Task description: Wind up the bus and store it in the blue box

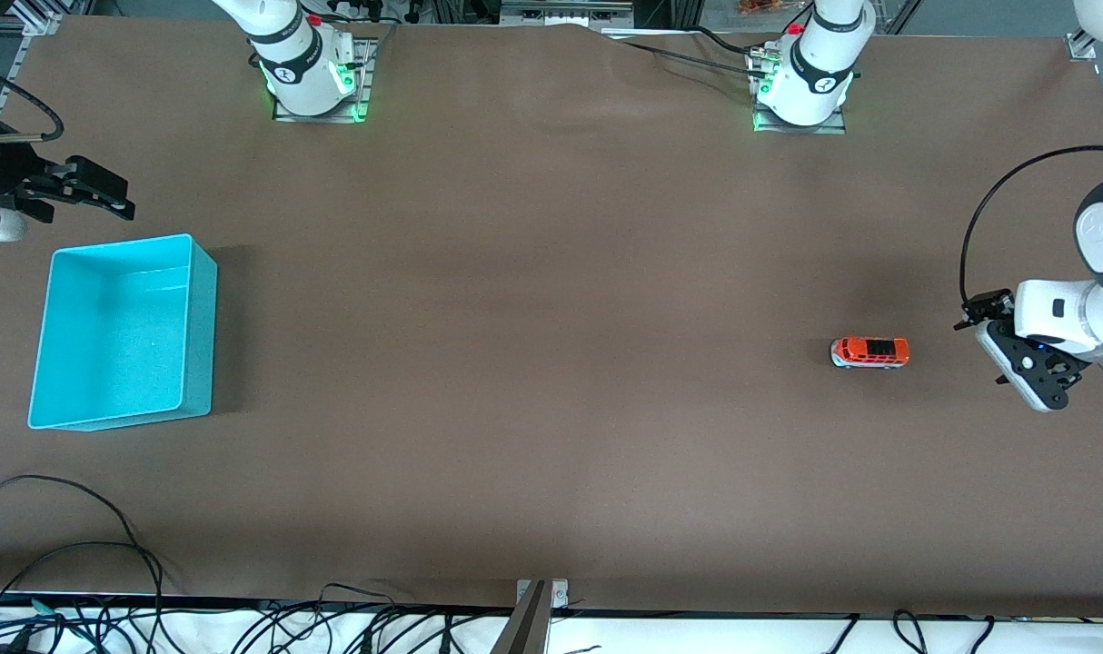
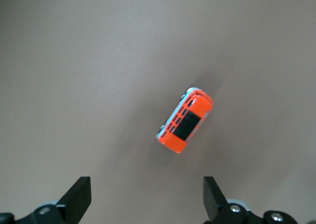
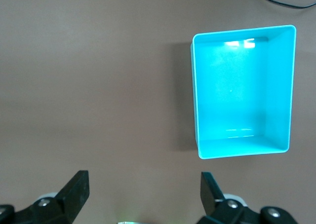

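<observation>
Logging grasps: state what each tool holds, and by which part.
Nothing. Left tool and right tool are open; the bus sits on the table.

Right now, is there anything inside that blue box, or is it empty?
Empty. The blue box shows only its bare turquoise floor in both the front and right wrist views; the bus stands on the table toward the left arm's end.

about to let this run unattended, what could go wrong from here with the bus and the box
1. The bus is small and stands on wheels on the bare table; the open left claw may nudge it so it rolls away instead of being gripped.
2. The blue box sits at the right arm's end, a long carry from the bus; a weak grip could drop it on the way.
3. The box's thin walls could be clipped by the open right claw waiting beside it.
</observation>
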{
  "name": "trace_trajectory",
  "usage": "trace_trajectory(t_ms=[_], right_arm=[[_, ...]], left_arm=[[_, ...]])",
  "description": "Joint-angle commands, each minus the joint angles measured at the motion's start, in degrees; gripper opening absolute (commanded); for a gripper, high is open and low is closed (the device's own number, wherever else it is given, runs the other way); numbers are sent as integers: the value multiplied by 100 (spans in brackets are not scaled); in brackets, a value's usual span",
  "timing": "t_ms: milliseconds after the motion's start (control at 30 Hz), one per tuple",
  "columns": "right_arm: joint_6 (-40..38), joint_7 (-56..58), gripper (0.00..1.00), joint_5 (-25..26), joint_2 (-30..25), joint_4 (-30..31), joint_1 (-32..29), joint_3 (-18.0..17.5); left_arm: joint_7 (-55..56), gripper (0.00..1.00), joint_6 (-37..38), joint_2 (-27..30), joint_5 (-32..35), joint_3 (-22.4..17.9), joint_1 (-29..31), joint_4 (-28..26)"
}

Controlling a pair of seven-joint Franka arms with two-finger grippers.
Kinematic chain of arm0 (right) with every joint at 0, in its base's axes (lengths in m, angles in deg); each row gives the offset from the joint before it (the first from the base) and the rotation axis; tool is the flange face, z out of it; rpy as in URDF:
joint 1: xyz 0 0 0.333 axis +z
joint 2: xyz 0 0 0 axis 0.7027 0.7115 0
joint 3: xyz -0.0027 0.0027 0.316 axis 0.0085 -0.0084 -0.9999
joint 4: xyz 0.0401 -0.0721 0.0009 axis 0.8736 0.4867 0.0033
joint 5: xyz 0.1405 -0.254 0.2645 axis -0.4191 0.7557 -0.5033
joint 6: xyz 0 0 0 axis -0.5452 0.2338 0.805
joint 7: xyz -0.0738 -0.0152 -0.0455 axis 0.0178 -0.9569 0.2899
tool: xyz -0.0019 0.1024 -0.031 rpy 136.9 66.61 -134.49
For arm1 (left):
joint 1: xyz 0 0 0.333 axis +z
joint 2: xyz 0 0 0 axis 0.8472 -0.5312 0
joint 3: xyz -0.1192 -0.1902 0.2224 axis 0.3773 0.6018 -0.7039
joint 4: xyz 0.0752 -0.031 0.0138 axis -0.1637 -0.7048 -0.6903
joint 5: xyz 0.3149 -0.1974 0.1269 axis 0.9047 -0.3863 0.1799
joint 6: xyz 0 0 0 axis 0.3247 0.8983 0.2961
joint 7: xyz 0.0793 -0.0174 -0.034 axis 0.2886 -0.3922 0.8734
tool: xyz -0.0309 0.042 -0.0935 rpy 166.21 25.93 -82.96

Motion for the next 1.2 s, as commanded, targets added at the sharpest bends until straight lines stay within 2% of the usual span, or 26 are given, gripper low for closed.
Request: trace_trajectory(t_ms=[0, 200, 567, 667, 900, 1033, 1167], right_arm=[[-49, -55, 100, -67, 24, -88, -17, 8], [-49, -47, 100, -59, 33, -88, -17, 8], [-49, -55, 100, -85, 68, -88, -9, 8], [-49, -47, 100, -76, 68, -88, -17, 8], [-49, -47, 100, -94, 68, -88, -9, 8], [-75, -47, 100, -85, 59, -88, -9, -1], [-66, -47, 100, -94, 59, -88, -17, 8]], left_arm=[[-739, 100, -118, -267, 134, 38, 69, 78], [-1223, 100, -426, -268, 116, 90, 52, -423], [-1294, 100, -549, -39, 125, 424, 52, -1293], [-1355, 100, -794, -13, 151, 442, 52, -1469], [-2119, 100, -2007, -39, 204, 433, 43, -1979], [-2313, 100, -2394, -65, 537, 442, 43, -2163], [-2305, 100, -2465, -162, 819, 442, 8, -2287]])
